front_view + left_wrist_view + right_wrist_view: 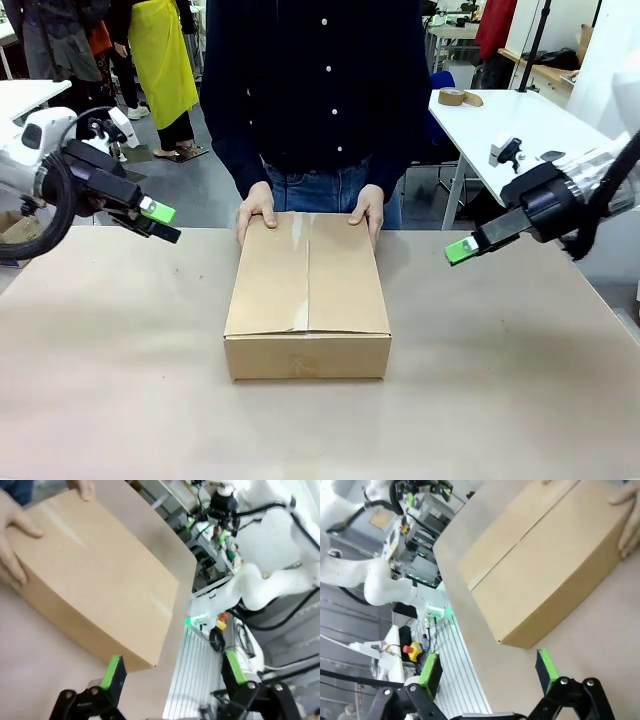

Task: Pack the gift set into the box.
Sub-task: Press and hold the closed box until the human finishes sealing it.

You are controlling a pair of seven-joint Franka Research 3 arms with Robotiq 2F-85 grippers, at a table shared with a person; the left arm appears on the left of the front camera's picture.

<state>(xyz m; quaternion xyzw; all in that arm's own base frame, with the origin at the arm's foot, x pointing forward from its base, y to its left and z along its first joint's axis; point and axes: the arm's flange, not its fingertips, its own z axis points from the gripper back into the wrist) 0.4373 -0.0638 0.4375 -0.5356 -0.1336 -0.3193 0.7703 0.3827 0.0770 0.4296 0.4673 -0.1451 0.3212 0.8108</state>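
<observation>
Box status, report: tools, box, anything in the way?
Left tool open, empty. Right tool open, empty. Box flaps shut. Person's hands on its far corners.

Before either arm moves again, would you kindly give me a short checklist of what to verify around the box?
1. Flaps shut: ok, the box is closed along its middle seam.
2. Seam taped: cannot tell.
3. Gift set inside: cannot tell, the closed box hides its contents.
4. Robot's left hand open, clear of the box: ok.
5. Robot's right hand open, clear of the box: ok.
6. Person's hands off the box: not ok, both rest on its far edge.
</observation>
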